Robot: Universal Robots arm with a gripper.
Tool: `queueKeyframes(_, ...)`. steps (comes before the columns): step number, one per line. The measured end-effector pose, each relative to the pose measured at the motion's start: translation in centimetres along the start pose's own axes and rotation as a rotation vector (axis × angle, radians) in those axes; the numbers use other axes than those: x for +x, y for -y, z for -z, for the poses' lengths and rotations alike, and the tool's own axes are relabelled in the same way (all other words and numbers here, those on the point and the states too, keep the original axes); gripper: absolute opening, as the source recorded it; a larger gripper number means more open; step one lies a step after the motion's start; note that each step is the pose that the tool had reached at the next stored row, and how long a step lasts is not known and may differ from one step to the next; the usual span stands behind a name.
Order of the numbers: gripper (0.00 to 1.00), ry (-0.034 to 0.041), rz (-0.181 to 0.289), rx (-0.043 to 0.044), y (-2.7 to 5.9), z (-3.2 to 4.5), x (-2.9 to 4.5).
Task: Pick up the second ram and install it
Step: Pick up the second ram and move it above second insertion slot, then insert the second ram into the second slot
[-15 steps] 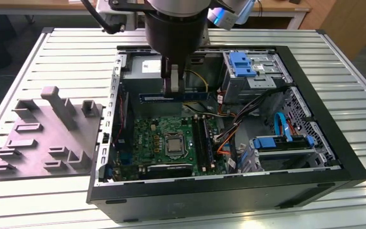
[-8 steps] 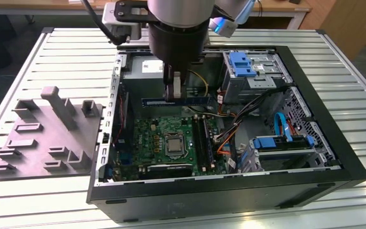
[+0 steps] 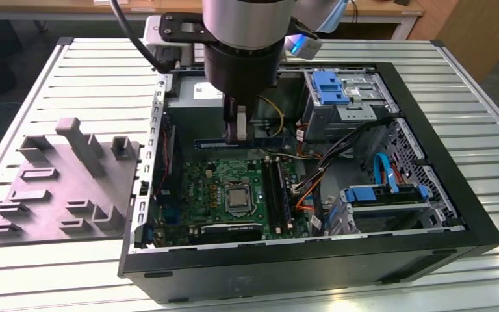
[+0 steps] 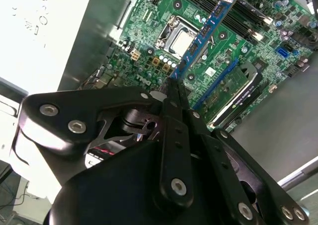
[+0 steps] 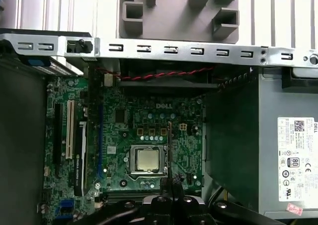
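Note:
The second ram point(image 4: 206, 34) is a long blue stick with small black chips, and my gripper point(image 4: 171, 83) is shut on it. It hangs level above the green motherboard point(image 4: 149, 31), touching nothing below. In the first wrist view the ram point(image 5: 170, 145) appears edge-on as a thin line over the processor socket point(image 5: 147, 159), running out from the gripper point(image 5: 171, 183). In the exterior view the gripper point(image 3: 234, 138) is inside the open computer case point(image 3: 319, 260), with the ram point(image 3: 210, 141) as a blue strip at its tips. The black memory slots point(image 3: 275, 188) lie beside the socket toward the exterior view's right.
A grey moulded parts holder point(image 3: 67, 182) sits on the slatted table at the exterior view's left. Inside the case are a power supply point(image 5: 263, 135), blue-tabbed drive cages point(image 3: 345, 91), blue and orange cables point(image 3: 310, 195) and an installed card point(image 4: 233, 88).

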State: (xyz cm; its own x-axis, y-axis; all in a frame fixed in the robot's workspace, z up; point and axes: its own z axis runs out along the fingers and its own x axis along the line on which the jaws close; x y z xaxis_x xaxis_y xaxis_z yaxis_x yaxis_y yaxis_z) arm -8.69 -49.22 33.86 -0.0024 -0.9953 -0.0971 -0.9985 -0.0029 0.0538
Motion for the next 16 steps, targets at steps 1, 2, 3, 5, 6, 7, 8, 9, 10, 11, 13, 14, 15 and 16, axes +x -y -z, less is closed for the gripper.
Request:
queueKeyframes(1,0.11,0.0000,0.000,0.0000,0.01,-0.12,0.02)
queueKeyframes(2,0.11,0.0001,-0.001,0.0001,0.02,-0.21,0.05)
queueKeyframes(3,0.11,-0.0001,-0.001,0.0000,0.04,-0.28,0.10)
queueKeyframes(5,0.11,0.0001,-0.002,0.0001,0.09,-0.41,0.23)
queueKeyframes(6,0.11,0.0001,-0.003,0.0002,0.13,-0.47,0.31)
queueKeyframes(7,0.11,0.0001,-0.003,0.0002,0.17,-0.51,0.38)
queueKeyframes(8,0.11,0.0001,-0.004,0.0003,0.21,-0.56,0.46)
queueKeyframes(9,0.11,0.0004,-0.004,0.0004,0.23,-0.59,0.48)
queueKeyframes(10,0.11,0.0003,-0.004,0.0004,0.23,-0.59,0.48)
queueKeyframes(11,0.11,0.0001,-0.004,0.0003,0.23,-0.58,0.48)
queueKeyframes(13,0.11,0.0001,-0.004,0.0003,0.23,-0.60,0.49)
queueKeyframes(14,0.11,0.0001,-0.004,0.0003,0.23,-0.60,0.49)
queueKeyframes(15,0.11,0.0002,-0.004,0.0003,0.23,-0.60,0.49)
queueKeyframes(16,0.11,0.0002,-0.004,0.0003,0.23,-0.60,0.49)
